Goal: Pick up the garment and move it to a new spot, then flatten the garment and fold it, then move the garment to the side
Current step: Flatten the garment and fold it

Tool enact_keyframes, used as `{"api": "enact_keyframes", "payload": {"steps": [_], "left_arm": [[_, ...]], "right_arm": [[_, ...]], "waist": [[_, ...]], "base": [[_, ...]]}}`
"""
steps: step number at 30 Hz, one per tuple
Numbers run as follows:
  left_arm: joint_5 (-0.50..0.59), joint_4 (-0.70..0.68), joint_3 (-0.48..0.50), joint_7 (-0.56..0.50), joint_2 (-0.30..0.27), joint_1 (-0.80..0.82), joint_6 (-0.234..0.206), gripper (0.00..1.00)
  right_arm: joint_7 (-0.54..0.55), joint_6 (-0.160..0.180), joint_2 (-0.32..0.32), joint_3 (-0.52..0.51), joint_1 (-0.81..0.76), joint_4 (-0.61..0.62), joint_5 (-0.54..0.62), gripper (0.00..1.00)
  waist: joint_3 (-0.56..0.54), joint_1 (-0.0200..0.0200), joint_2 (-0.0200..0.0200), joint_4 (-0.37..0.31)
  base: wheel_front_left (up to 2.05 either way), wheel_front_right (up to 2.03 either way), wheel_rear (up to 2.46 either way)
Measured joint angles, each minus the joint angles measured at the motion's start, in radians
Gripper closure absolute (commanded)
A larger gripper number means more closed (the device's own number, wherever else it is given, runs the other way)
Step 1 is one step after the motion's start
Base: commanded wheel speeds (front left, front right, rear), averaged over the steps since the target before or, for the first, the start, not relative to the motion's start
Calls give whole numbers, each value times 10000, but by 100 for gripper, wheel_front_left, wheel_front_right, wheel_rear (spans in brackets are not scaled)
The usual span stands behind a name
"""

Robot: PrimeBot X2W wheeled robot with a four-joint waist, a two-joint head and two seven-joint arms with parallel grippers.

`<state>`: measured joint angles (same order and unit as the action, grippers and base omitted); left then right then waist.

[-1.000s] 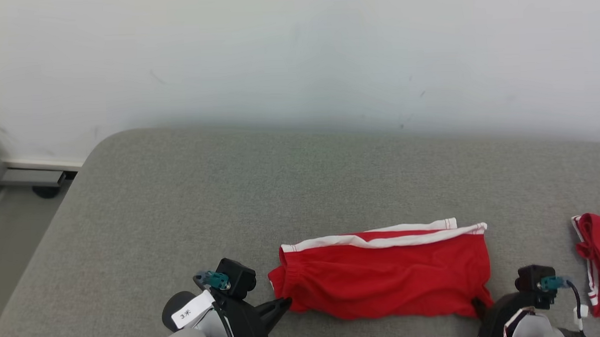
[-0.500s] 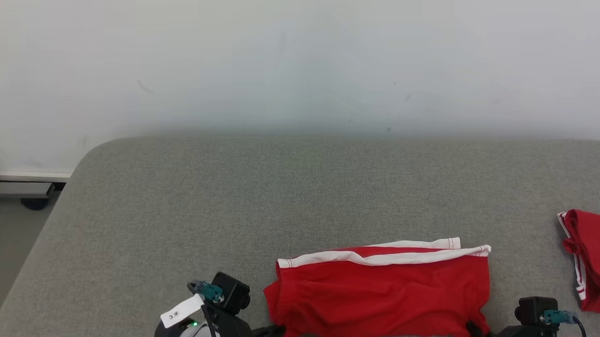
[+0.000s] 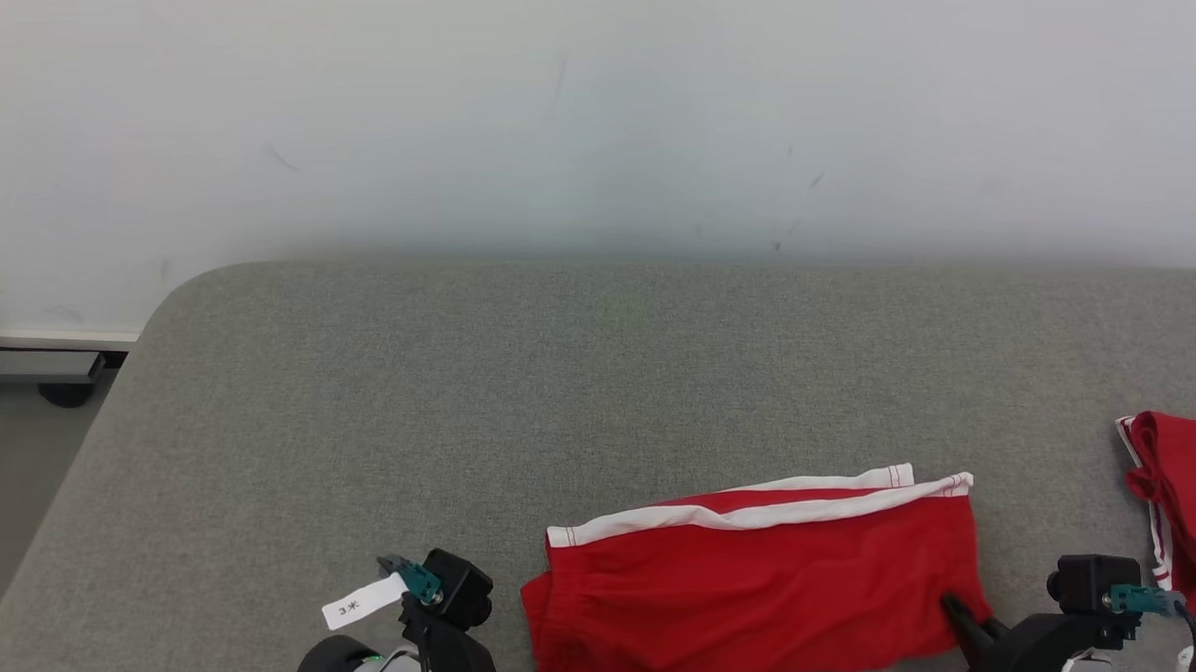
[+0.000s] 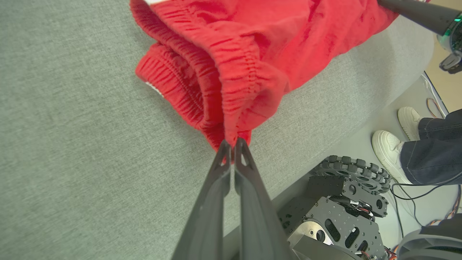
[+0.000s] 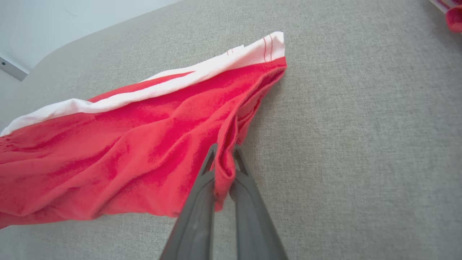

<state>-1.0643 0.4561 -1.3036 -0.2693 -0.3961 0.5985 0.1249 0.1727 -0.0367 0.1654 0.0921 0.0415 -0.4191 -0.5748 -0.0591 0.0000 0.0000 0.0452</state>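
The garment [image 3: 755, 569], red shorts with white trim, lies on the grey cushion [image 3: 461, 400] near its front edge. Its long axis runs left to right. The elastic waistband points left, and the white stripe follows the far edge. The left gripper [image 4: 232, 142] pinches the waistband corner. The right gripper [image 5: 224, 151] pinches the opposite near corner.

A spare red garment [image 3: 1191, 514] lies on the grey cushion [image 3: 461, 400], white shoes [image 4: 385, 148] on the floor [image 3: 6, 476].
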Motion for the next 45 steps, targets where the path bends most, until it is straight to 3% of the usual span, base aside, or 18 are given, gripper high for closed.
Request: {"api": "enact_keyframes", "payload": {"steps": [16,17,18,19,26,32,39,45], "left_arm": [[-174,10,2,-734,-144,51,-2,100],[-174,13,0,-734,-144,51,-12,100],[-174,15,0,-736,-146,51,-13,61],[-174,17,2,-754,-142,51,-21,0],[-186,-67,104,-779,-291,27,-537,0],[-190,-337,738,88,-675,-19,-1091,0],[-602,-1325,2462,2625,-899,-903,-2228,0],[-1058,-2073,3910,4836,-846,-1701,-2403,0]], "right_arm": [[1799,1091,295,-159,-1454,2360,-146,100],[1908,1156,301,-157,-1489,2479,-146,54],[1994,1212,303,-163,-1548,2619,-144,0],[2113,1250,311,-151,-1590,2696,-138,0],[2506,1440,690,-284,-1755,3358,399,0],[2395,1561,685,-775,-1763,3908,562,0],[1914,1607,723,-1473,-2134,4646,1195,0],[1229,1611,412,-1689,-2129,5304,1492,0]], "waist": [[102,0,0,-67],[113,1,0,-70],[125,0,0,-73],[138,0,0,-75],[165,0,0,-35],[29,0,0,22],[-329,0,0,207],[-657,0,0,284]], "base": [[0,0,0],[0,0,0],[0,0,0],[0,0,0],[0,0,0],[0,0,0],[0,0,0],[0,0,0]]}}
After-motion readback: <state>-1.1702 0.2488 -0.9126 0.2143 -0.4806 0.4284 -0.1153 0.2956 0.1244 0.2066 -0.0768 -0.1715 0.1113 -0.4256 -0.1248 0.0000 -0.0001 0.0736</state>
